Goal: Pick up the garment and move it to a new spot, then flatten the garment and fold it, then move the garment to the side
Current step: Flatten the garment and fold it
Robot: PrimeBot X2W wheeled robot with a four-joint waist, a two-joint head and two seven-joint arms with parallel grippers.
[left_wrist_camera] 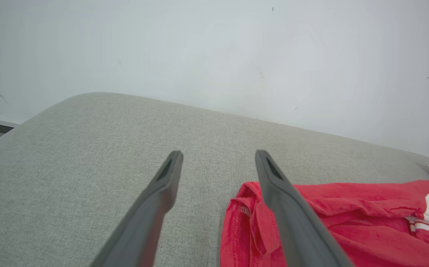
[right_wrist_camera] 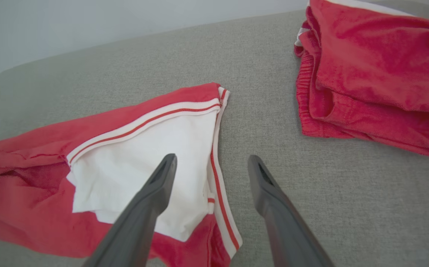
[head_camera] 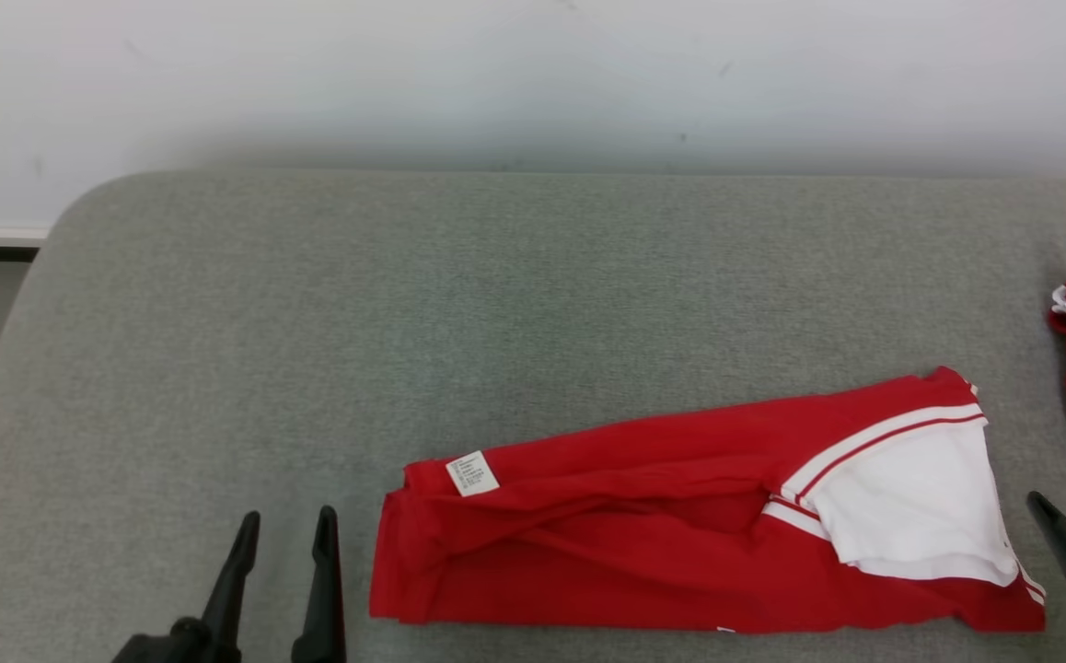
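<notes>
Left gripper [head_camera: 288,513], right gripper [head_camera: 1065,498]: both agape.

The red garment [head_camera: 625,552], folded into a long band and slightly rumpled, lies on the grey padded table [head_camera: 404,304] near its front edge, right of centre. A white panel [head_camera: 920,506] with striped trim covers its right end, and a white care label [head_camera: 472,473] sits at its left end.
</notes>
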